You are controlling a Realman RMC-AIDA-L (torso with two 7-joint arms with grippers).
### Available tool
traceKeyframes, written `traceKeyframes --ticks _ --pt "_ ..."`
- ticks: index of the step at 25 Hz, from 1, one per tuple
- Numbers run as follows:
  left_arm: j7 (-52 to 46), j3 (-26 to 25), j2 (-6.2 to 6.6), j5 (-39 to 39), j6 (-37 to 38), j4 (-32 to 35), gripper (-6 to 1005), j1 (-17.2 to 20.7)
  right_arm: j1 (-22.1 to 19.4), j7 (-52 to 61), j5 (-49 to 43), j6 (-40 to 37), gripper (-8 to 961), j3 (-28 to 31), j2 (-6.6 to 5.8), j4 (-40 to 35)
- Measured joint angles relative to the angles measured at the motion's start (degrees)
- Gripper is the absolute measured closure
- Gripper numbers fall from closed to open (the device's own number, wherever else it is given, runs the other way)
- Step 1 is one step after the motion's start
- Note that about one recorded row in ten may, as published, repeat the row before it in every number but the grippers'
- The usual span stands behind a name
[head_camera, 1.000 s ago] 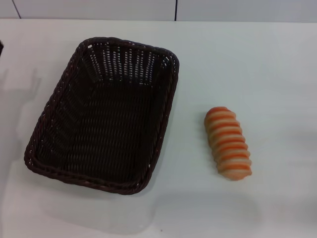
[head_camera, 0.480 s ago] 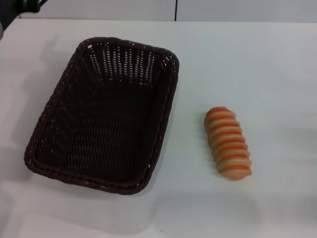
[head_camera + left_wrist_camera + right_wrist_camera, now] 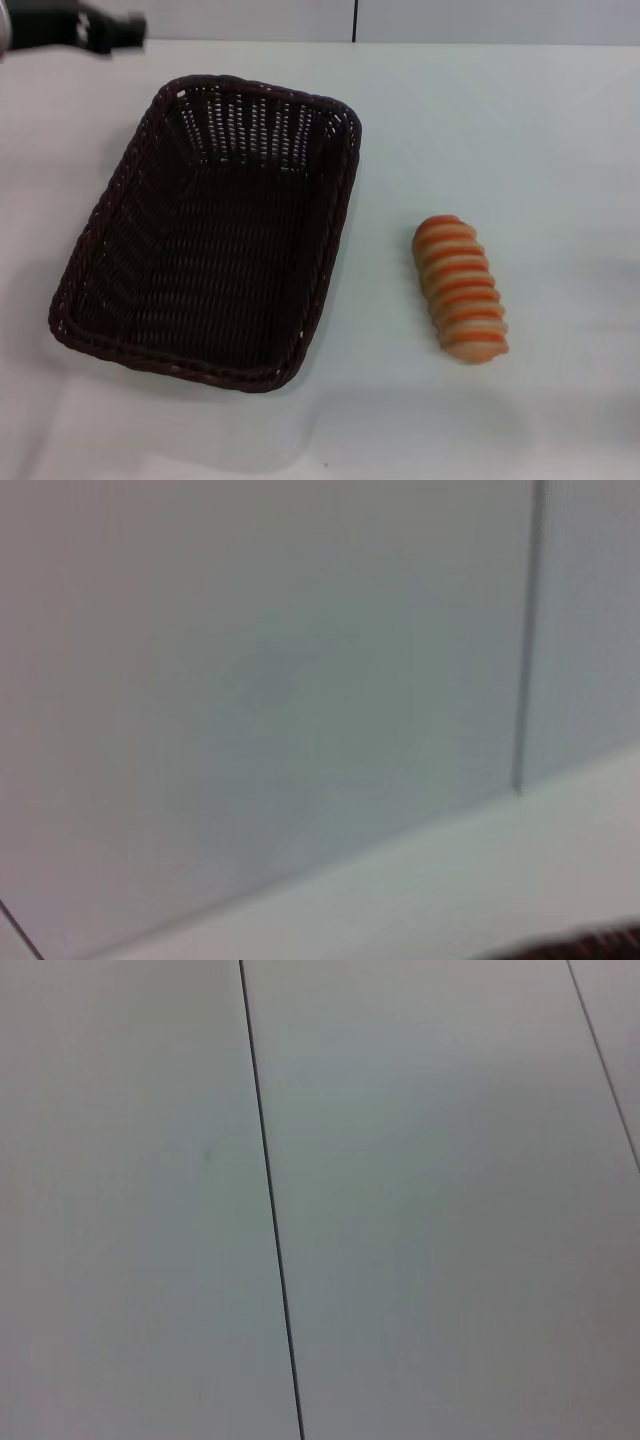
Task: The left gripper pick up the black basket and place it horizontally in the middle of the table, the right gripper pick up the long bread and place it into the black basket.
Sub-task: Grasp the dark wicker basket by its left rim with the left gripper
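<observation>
Sitting on the plain white smooth table [image 3: 520, 130] is the big, very dark woven wicker basket [image 3: 210, 235]. It has rounded corners and a braided rim. It lies on the left side of the table, with its long sides running from near to far and leaning a little. Nothing is inside it.

To the right of the basket, apart from it, lies the small long bread [image 3: 461, 288]. It is tan with orange stripes across it. It rests flat on the table and touches nothing else.

Up in the far left corner of the head view, the left gripper [image 3: 105, 30] shows as a black blurry shape. It is above the far left table edge, past the basket's far corner, and not touching the basket. I cannot tell how its fingers stand.

The left wrist view shows a grey wall, the table edge, and a thin dark bit of the basket rim [image 3: 590, 945].
</observation>
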Motion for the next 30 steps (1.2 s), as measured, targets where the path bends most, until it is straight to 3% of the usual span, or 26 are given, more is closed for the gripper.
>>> traceKeyframes --ticks 2,8,17,24,30 --pt "-1.36 0.51 -0.14 -0.02 -7.23 -1.87 237 -0.85 0.11 0.00 0.00 0.07 261 0.00 0.00 -0.18" --pt "-3.99 1.48 -0.06 0.39 -12.67 1.37 242 -1.11 0.40 0.00 -0.11 1.15 261 0.00 -0.01 -0.24" --pt "-3.61 2.01 -0.13 0.38 -13.21 8.79 245 -2.16 0.37 0.00 -0.20 1.36 261 0.00 -0.15 -0.37" --pt "-3.95 1.75 -0.08 1.21 -13.18 17.43 248 -5.73 0.21 0.00 -0.30 1.33 260 -0.08 -0.15 -0.36" --pt "-2.33 2.52 -0.07 1.38 -15.54 17.43 250 -6.88 0.04 0.00 -0.30 0.96 260 -0.09 -0.15 -0.34"
